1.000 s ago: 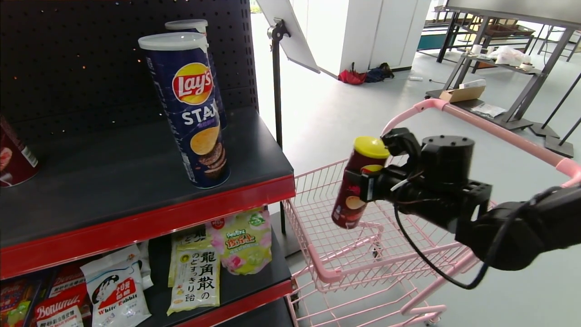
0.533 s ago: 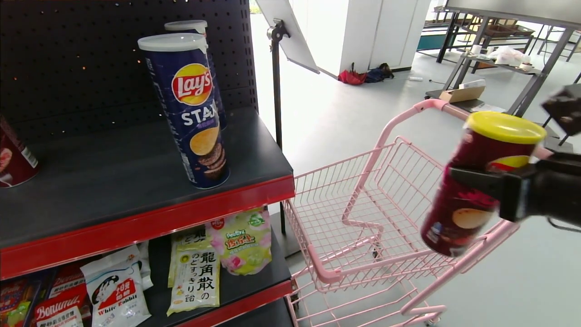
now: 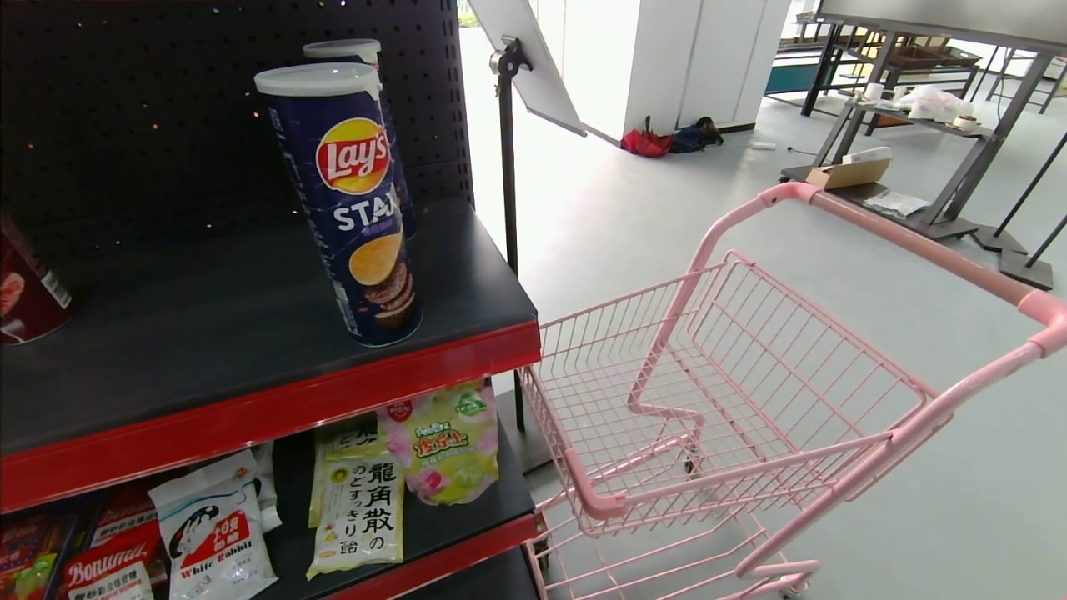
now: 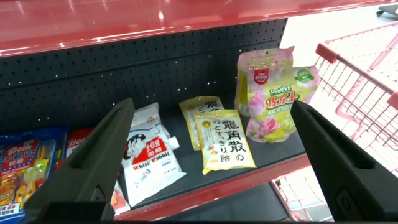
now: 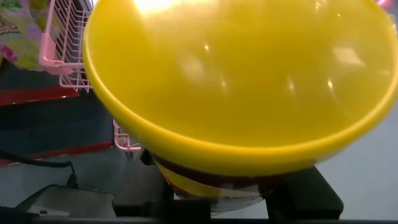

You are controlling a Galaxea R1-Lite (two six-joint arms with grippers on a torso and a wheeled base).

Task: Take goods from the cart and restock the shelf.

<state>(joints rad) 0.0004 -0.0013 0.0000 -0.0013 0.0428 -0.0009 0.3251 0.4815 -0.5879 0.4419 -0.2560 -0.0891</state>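
Two tall dark blue cans stand on the shelf's upper board [image 3: 208, 333]. The front blue can [image 3: 350, 200] is near the red front edge, and the rear blue can [image 3: 343, 48] is behind it against the perforated back panel. Both have pale lids. The front one's label shows a round yellow-and-red logo, white lettering and pictured crisps. One dark red shelf can [image 3: 25, 292] is at the far left of that board, cut off by the view's edge.

On the lower board [image 3: 450, 550] lie two white bags, the front one, with a red-and-black printed label, overlapping the rear one. To their right are two yellow bags, the near yellow bag [image 4: 227, 149] overlapping the far yellow bag [image 4: 202, 112], both printed with dark characters. Right of those are two pink-and-green pouches, the front pouch [image 4: 280, 106] leaning on the rear pouch [image 4: 261, 65]. Bright packs [image 4: 25, 168] crowd the far left, overlapping too much to count.

One pink wire cart [image 3: 593, 502] stands on the floor just right of the shelf.

The left gripper [image 4: 212, 104] hangs before the lower board with its fingers spread wide and nothing between them.

The right gripper [image 5: 224, 193] is clamped on one dark red held can [image 5: 242, 81]. Its yellow lid faces the wrist camera, and a corner of the cart shows beyond it.
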